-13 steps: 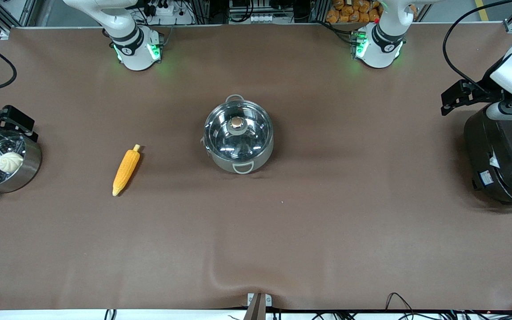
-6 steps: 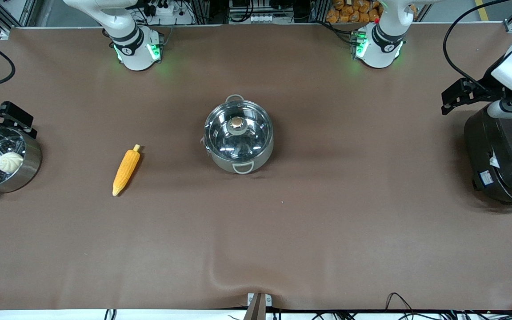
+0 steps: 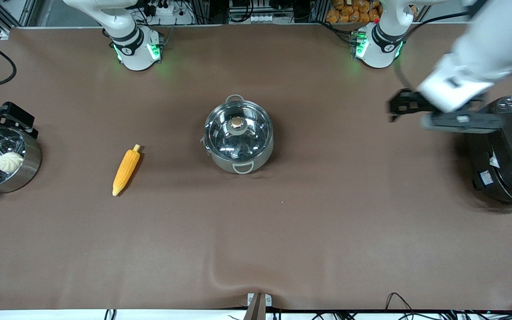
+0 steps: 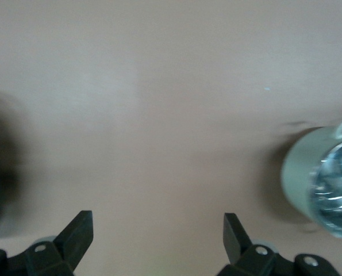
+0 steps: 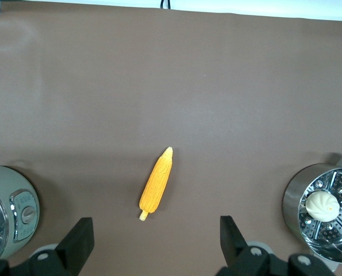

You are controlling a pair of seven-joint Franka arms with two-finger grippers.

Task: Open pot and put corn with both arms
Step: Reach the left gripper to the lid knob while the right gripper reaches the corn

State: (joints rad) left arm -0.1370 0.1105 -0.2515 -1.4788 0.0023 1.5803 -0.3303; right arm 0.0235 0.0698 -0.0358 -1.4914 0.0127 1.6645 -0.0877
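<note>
Front view: a big brown cloth-covered worktop [image 3: 256,231] fills the frame, with a soft ripple at the bottom middle. Metal frames, cables and orange packets show along the top edge. In the centre stands the round pale green pot [image 3: 238,136], shut under its clear glass lid with a copper-coloured knob [image 3: 237,123]. The yellow-orange bumpy corn cob [image 3: 126,170] lies flat toward the right arm's end of the worktop. The left claw [image 3: 402,108] hangs at mid-right, over bare cloth beside the large black rice cooker [image 3: 507,151], well apart from the pot. The right claw [image 3: 5,119] is at the frame's left edge, above the steel steamer pot [image 3: 5,165] holding a white bun [image 3: 10,162].

Left wrist view: both black fingers [image 4: 73,238] stand wide apart and hold nothing. The pot sits at the frame's right edge.

Right wrist view: the fingers [image 5: 79,244] are spread wide and empty. The corn lies mid-frame, between and above them.
</note>
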